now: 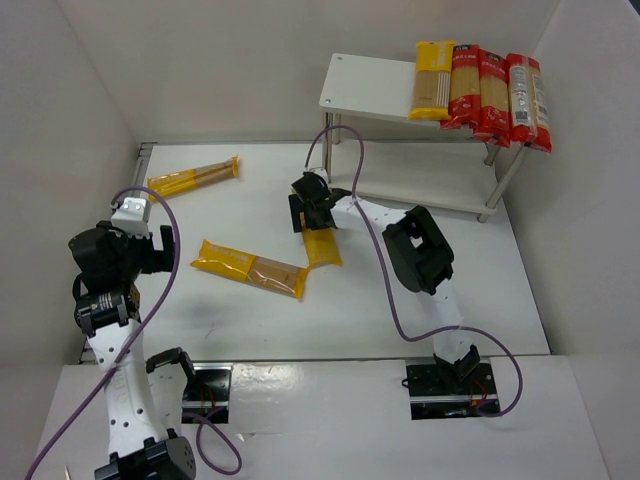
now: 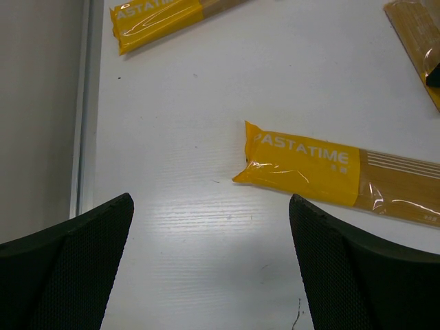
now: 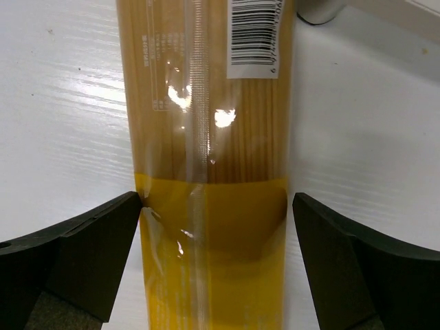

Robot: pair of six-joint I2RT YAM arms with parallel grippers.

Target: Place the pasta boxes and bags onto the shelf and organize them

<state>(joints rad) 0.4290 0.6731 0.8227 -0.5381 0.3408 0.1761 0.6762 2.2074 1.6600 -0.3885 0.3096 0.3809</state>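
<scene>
Three yellow spaghetti packs lie on the table: one at the far left [image 1: 193,176], one in the middle [image 1: 250,268], and one [image 1: 322,246] under my right gripper [image 1: 312,207]. In the right wrist view that gripper [image 3: 216,206] is open, with its jaws on either side of the pack [image 3: 210,130]. The left finger touches the pack's edge and the right finger stands a little off it. My left gripper [image 1: 158,250] is open and empty [image 2: 210,227], just left of the middle pack [image 2: 330,175]. The white shelf [image 1: 370,85] holds one yellow pack [image 1: 433,80] and three red packs [image 1: 492,95] on its top board.
The shelf's lower board [image 1: 430,180] is bare, and a silver shelf leg [image 3: 320,8] stands just beyond the straddled pack. White walls enclose the table on the left, back and right. A purple cable [image 1: 345,150] loops over the right arm.
</scene>
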